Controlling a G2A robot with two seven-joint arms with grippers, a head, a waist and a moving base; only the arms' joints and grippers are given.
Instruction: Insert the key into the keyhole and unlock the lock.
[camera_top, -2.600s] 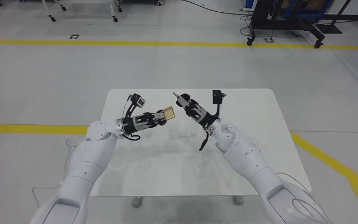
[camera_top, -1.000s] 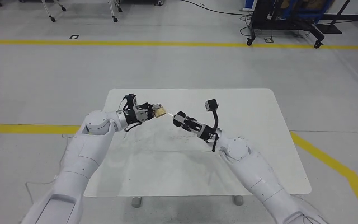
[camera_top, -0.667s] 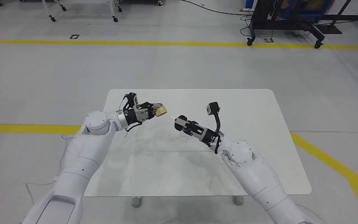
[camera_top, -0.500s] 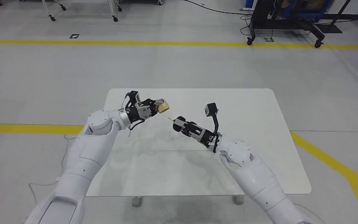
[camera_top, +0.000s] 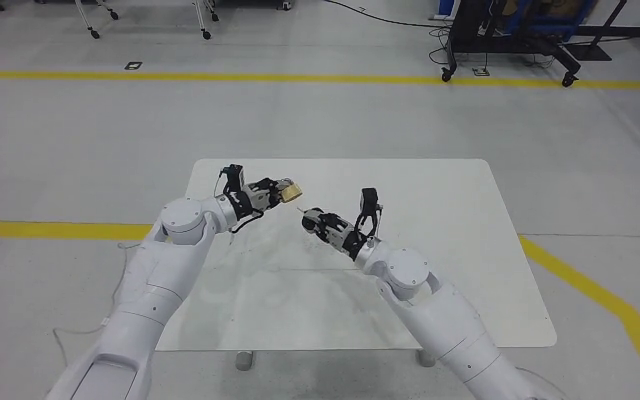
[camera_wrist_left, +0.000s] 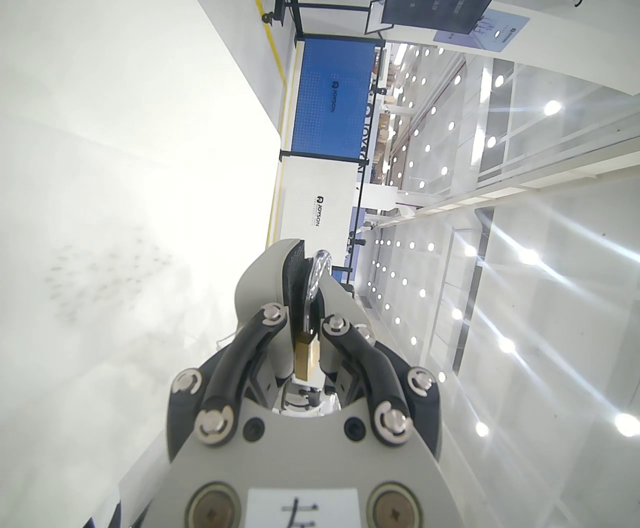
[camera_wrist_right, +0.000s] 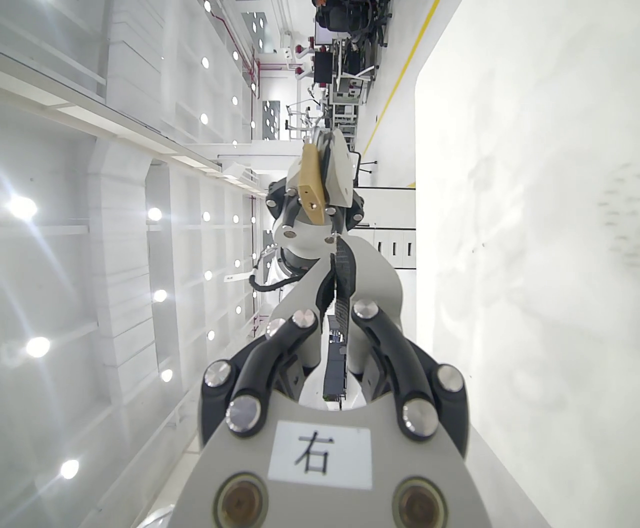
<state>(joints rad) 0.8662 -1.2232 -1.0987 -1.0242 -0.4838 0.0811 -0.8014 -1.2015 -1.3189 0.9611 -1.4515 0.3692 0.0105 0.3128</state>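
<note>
Lock and key both gripped over the table, not yet mated.

Left gripper pinches the brass lock over the far part of the white table. The right wrist view shows its keyhole end turned toward the right gripper. Right fingers are pressed together on the key, which is only a thin sliver at their tips. The key tip sits just beside the lock, with a small gap between them.
</note>
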